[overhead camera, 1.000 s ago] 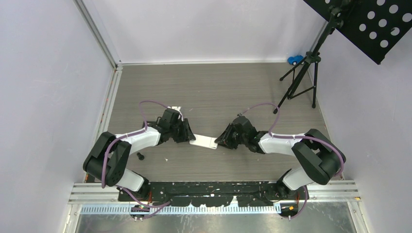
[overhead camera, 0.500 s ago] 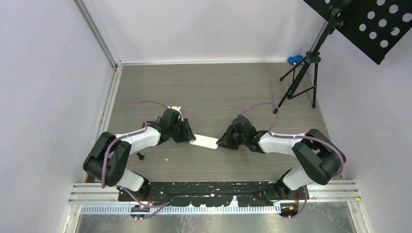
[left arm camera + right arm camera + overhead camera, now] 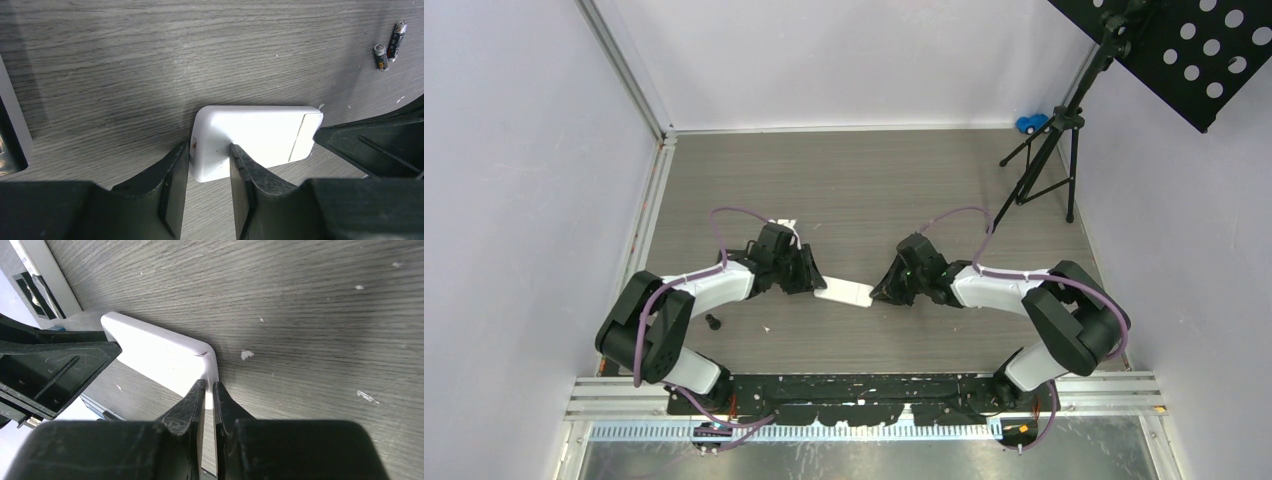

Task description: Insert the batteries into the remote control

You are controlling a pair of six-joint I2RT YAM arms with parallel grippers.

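- The left claw (image 3: 209, 152) is part open at one short end of the white remote (image 3: 255, 132). Its fingers (image 3: 175, 172) are spaced along the remote's length, and the remote lies with a plain face up.
- The right claw (image 3: 209, 388) meets the opposite end. Its fingers (image 3: 192, 400) are almost together, nipping a thin white lip at the remote's corner.
- A seam crosses the remote near that end and marks off a cover (image 3: 306, 135). The wrist view is too tight to tell whether the nipped lip belongs to the cover or to the body.
- Two batteries (image 3: 394, 39) lie close together on the table beyond the covered end, apart from the remote and touched by neither claw.
- The step in hand looks like opening the battery compartment. The cover sits in place and nothing is loaded, so the task seems to be at an early stage.
- The next move likely calls for the left claw to hold firm while the right claw draws the cover off. The pinch is thin and could slip. Once the cover is off, the right claw would be free to fetch a battery.
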